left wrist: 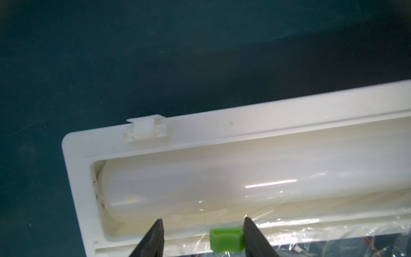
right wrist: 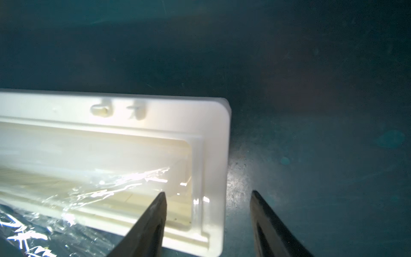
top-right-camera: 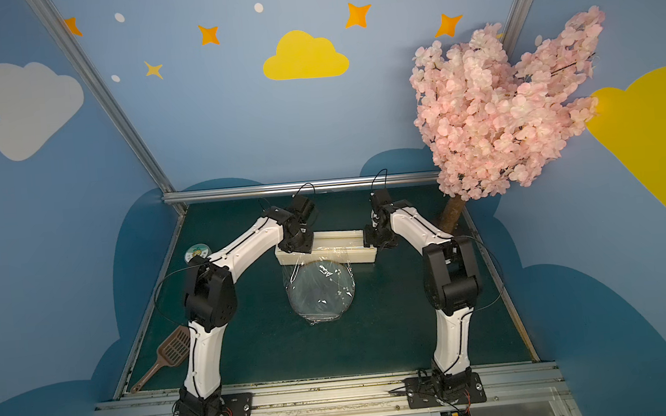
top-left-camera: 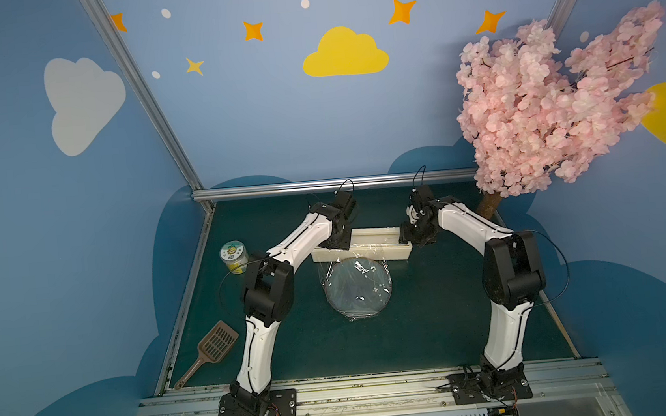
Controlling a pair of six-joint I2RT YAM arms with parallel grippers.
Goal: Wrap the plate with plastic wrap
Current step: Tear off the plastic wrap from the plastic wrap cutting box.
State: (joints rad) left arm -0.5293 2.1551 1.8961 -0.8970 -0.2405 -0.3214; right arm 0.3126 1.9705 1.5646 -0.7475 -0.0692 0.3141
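Plate [top-left-camera: 358,289]: round, flat, grey-blue, with a thin brown rim and white blossom pattern. It lies at centre frame in both top views, on the dark green mat [top-left-camera: 436,323], just below the box [top-left-camera: 367,237].

Left gripper [left wrist: 202,220]: black tapered fingers stand apart over the box's front lip. A green block-shaped slider [left wrist: 225,241] sits between them, touching one finger and clear of the other. Nothing is clamped.

Right gripper [right wrist: 209,192]: fingers stand apart, straddling the box's rounded end wall with a gap on each side. Nothing is held.

Box: long, cream, hard plastic, open-topped, with a smooth white roll [left wrist: 200,184] inside.

Wrap [right wrist: 26,233]: clear, glossy, crinkled with white glints. It runs from the box's lip over the plate and past its lower edge.

Green-and-white-lidded jar [top-left-camera: 234,256] at left; brown slotted scoop [top-left-camera: 212,349] at lower left; pink blossom tree [top-left-camera: 552,103] at upper right.
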